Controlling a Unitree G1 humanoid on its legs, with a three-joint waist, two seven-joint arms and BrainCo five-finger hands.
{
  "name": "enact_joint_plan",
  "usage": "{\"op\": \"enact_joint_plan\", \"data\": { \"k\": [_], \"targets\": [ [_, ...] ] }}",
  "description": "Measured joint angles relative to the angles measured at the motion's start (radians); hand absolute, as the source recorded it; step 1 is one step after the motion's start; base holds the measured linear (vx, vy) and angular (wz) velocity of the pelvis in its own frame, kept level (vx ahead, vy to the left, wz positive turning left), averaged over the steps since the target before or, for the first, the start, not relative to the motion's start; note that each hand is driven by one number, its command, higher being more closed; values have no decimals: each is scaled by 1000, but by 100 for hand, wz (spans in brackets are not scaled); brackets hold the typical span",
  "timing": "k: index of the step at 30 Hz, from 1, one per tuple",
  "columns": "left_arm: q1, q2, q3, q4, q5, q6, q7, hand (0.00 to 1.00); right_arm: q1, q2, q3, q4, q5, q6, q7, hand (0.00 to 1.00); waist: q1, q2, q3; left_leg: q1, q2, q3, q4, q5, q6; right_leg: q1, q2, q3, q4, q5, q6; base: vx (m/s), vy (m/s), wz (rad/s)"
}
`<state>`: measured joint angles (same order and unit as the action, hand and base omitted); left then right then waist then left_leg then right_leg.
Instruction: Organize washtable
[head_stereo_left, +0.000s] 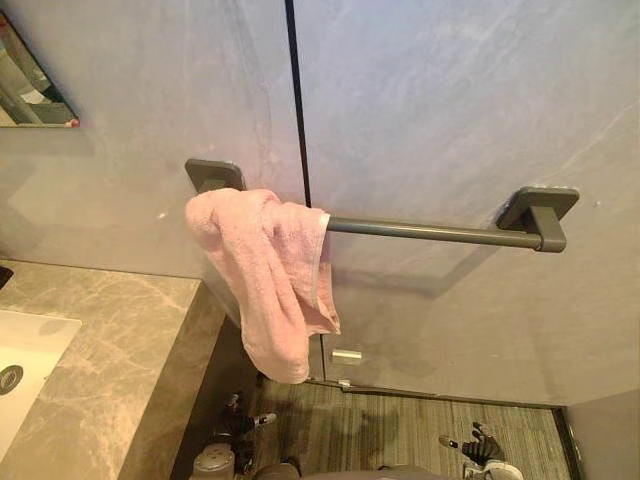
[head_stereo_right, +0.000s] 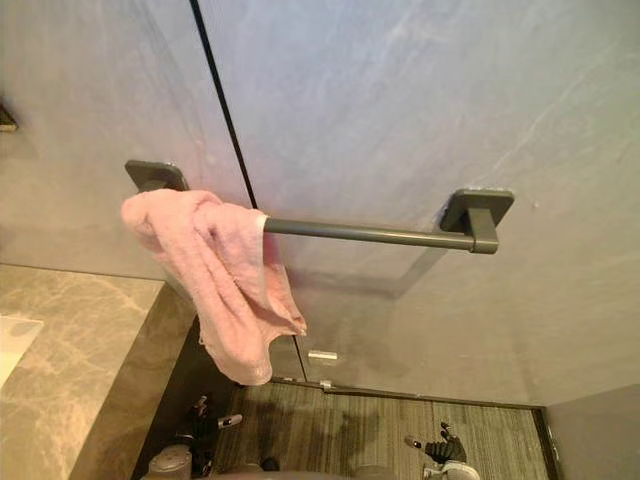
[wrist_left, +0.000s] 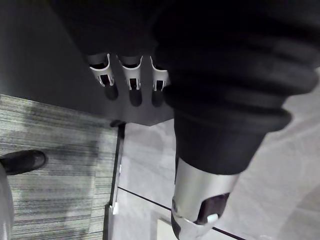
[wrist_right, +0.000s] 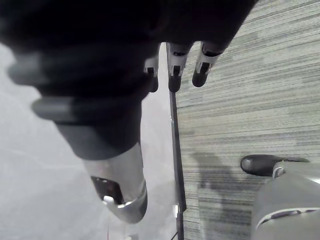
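Note:
A pink towel (head_stereo_left: 265, 270) hangs bunched over the left end of a grey towel bar (head_stereo_left: 430, 232) on the wall, its lower corner dangling beside the washtable's end. The marble washtable (head_stereo_left: 110, 350) lies at the lower left, with a white sink (head_stereo_left: 25, 350) at its edge. My left hand (head_stereo_left: 240, 420) hangs low near the floor beside the washtable; its fingers (wrist_left: 131, 75) are relaxed and hold nothing. My right hand (head_stereo_left: 478, 445) hangs low at the right, and its fingers (wrist_right: 175, 70) are also relaxed and empty. Both hands are far below the towel.
A mirror corner (head_stereo_left: 30, 90) shows on the wall at the upper left. The right part of the towel bar is bare. A dark vertical seam (head_stereo_left: 297, 100) runs down the wall panels. Grey striped flooring (head_stereo_left: 400, 430) lies below.

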<state>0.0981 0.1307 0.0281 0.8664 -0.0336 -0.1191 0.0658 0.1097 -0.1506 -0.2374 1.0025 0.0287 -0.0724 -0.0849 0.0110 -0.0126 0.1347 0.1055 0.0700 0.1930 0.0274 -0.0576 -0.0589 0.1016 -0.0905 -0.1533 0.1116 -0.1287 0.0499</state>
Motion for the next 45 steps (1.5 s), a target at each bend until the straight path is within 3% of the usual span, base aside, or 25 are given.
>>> {"op": "enact_joint_plan", "data": {
  "k": [6,18,27,41,45],
  "targets": [
    [106,13,-22,-343,-75,-17,-18,0,13,-17,10,-35,0,-1,1,0,2,-4,-6,-7,-22,-31,-34,32,16,-5,-18,-20,-10,15,14,-77,30,14],
    [192,12,-15,-578,-124,-25,-45,0,16,-32,12,-86,-33,-11,22,0,5,4,-19,-8,-32,-60,-63,52,19,-15,-22,-36,-10,16,17,-31,4,5],
    [194,23,-14,-768,-156,-67,-46,0,15,-35,13,-86,-39,-11,24,0,5,4,-21,3,-33,-75,-63,53,20,0,-22,-42,-10,13,13,-4,-7,3],
    [111,94,-16,-840,-169,-109,-41,0,15,-65,52,-85,-41,-11,41,0,-3,13,-43,19,-31,-64,-80,57,18,3,-18,-29,-14,14,13,-12,-5,-2],
    [96,117,-18,-840,-169,-109,-39,0,7,-65,57,-84,-47,-10,42,0,-24,9,-44,39,-32,-57,-93,58,18,18,-17,-24,-27,16,13,9,-5,-6]
  ]
}}
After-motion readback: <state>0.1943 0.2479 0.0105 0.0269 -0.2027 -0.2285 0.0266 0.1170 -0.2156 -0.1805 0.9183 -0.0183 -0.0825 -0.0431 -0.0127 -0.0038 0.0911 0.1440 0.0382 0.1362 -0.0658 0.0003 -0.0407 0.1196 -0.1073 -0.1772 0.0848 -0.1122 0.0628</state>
